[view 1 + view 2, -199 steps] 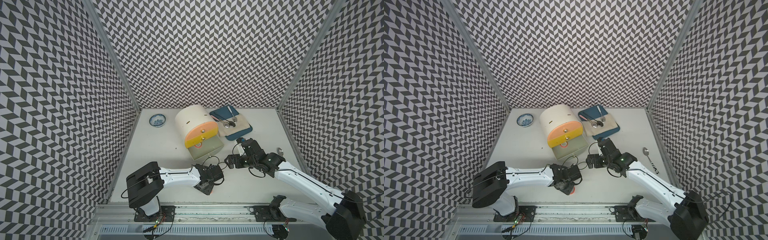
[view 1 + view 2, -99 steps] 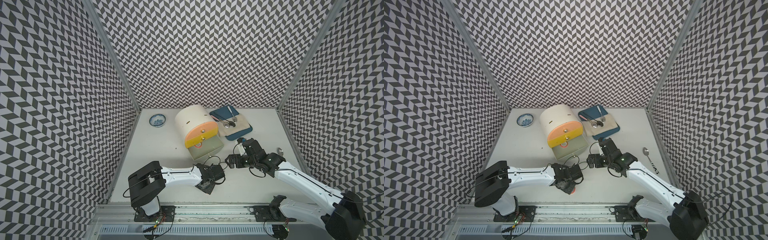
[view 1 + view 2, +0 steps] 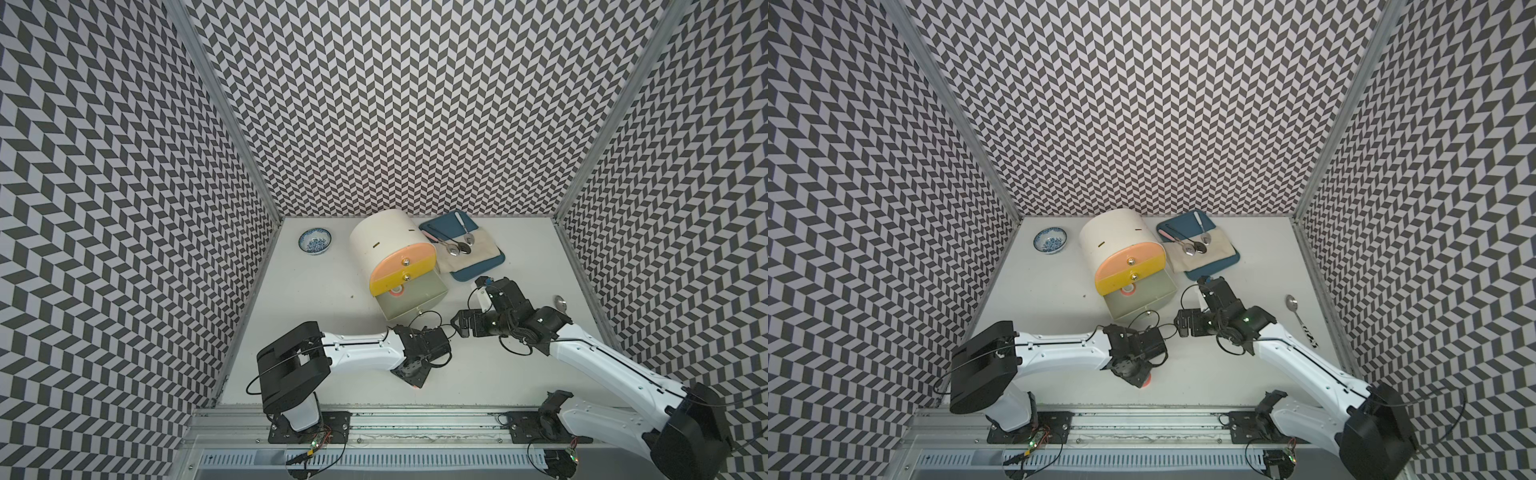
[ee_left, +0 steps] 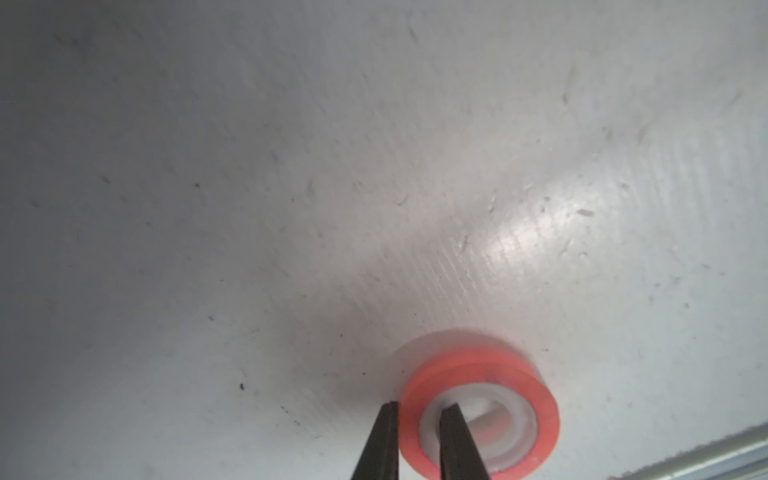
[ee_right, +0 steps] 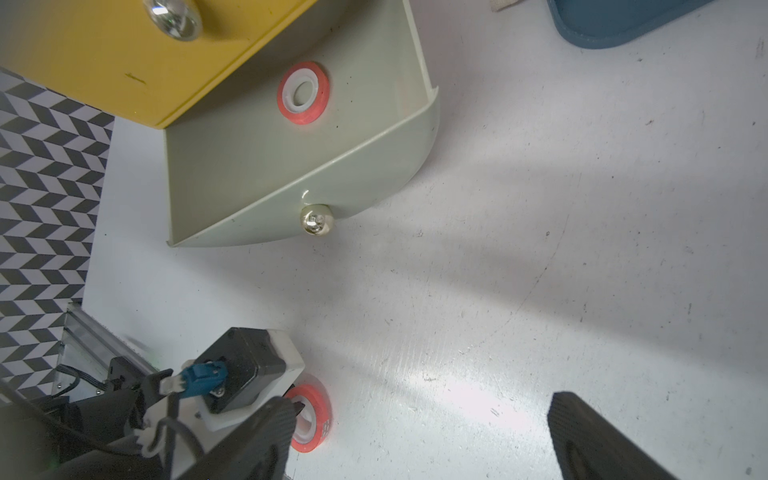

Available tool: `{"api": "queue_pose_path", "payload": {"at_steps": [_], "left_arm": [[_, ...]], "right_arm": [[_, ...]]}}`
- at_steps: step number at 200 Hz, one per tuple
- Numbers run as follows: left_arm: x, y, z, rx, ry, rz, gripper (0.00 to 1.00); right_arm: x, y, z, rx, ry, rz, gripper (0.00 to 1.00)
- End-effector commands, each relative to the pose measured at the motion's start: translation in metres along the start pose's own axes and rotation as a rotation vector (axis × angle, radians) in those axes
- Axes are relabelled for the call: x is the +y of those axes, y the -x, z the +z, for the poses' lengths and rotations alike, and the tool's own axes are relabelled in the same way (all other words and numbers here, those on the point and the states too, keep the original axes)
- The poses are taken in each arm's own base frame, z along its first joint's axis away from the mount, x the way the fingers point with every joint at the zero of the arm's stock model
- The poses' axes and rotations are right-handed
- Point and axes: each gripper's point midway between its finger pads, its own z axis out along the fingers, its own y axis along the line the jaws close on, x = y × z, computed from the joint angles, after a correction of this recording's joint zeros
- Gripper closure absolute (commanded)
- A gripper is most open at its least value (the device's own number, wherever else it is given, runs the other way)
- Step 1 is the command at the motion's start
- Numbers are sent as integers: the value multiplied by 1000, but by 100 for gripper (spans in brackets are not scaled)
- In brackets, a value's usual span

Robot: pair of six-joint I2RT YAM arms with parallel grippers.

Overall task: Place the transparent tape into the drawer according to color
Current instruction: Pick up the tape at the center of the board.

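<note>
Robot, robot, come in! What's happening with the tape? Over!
Left gripper shut on red tape, finger in its core. Right gripper open, beside drawer. Second red tape inside drawer. Nothing seen in the way.

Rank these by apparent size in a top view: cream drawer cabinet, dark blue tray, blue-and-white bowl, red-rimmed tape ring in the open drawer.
Largest to smallest:
cream drawer cabinet
dark blue tray
blue-and-white bowl
red-rimmed tape ring in the open drawer
No two look alike in size.
</note>
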Motion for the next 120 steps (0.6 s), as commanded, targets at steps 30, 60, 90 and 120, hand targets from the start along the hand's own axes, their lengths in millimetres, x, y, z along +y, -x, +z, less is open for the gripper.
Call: {"api": "queue_pose_path", "payload": {"at_steps": [30,60,90,120], "left_arm": [[14,32,-43,-121,3,-36,100],[28,51,-72,-192,16,-67,100],[47,80,-108,-292,41,-110,100],[70,110,-141,-396,84,-151,100]], "right_arm": [[8,7,-2,-41,46,-2,1],[8,8,-3,-47,50,3,1],[8,8,-3,-48,52,7,1],[8,10,-5,-58,52,13,1]]}}
